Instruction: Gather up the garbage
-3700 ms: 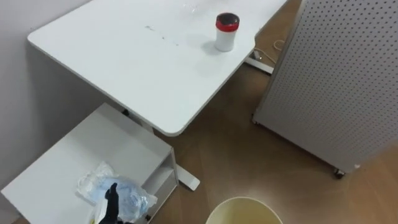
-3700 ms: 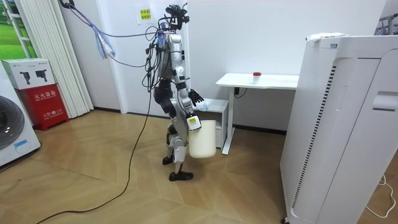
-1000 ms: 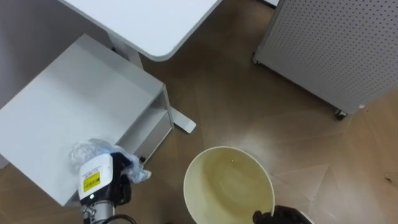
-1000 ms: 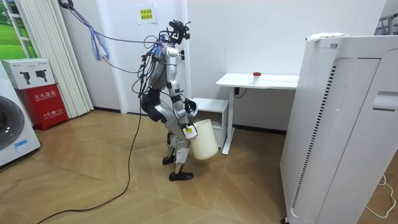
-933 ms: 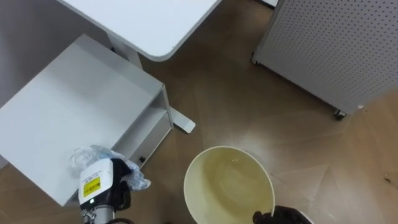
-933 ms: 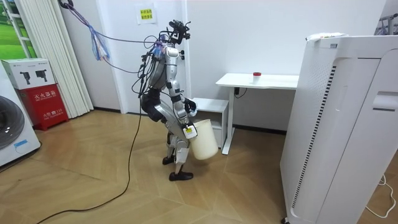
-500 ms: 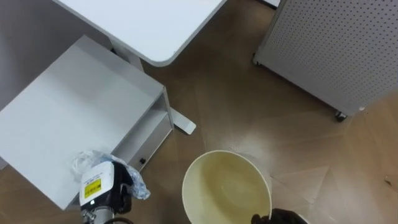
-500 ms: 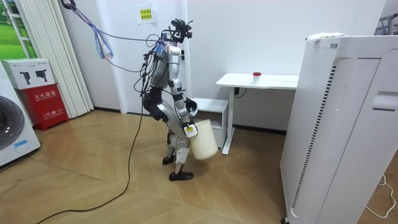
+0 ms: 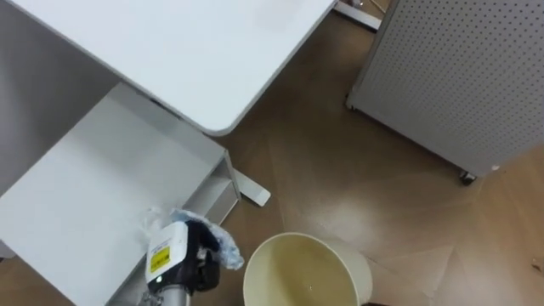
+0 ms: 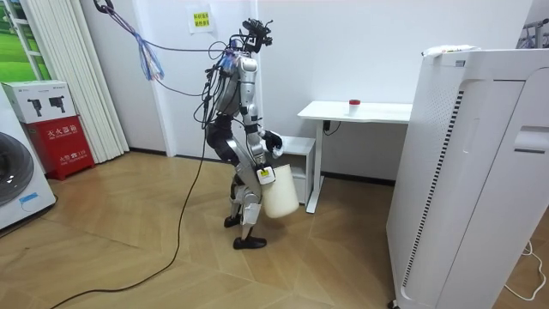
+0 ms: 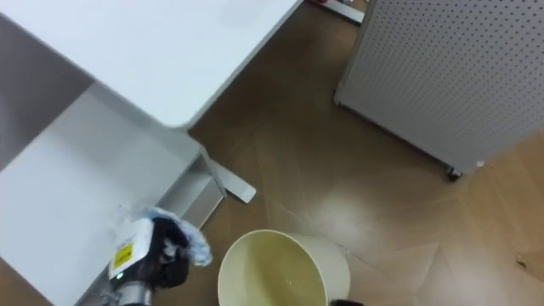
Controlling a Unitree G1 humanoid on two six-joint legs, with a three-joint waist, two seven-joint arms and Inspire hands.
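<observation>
Plainly the task is part done. The garbage [image 9: 226,246], a crumpled wad of clear and bluish plastic, is off the shelf and clutched in the left hand [image 9: 201,257], whose fingers curl round it. The hand hangs over the near right corner of the low white shelf [image 9: 93,187], just beside the rim of the cream bin [image 9: 294,237] but not over its mouth. The bin looks empty inside, so the drop is not yet made. What is left, on this reading, is to bring the wad across the rim and let go.

The wad has no firm shape, yet its longer run seems to lie across the hand, from the shelf side toward the bin. A loose ragged end points at the rim.

In the room view the right hand [image 10: 264,175] is at the bin, which appears lifted off the floor and tilted; that hand grips it. Farther off, the worktop [image 9: 195,51] juts over the shelf's far edge. The perforated panel [image 9: 459,68] stands well apart on the wood floor.
</observation>
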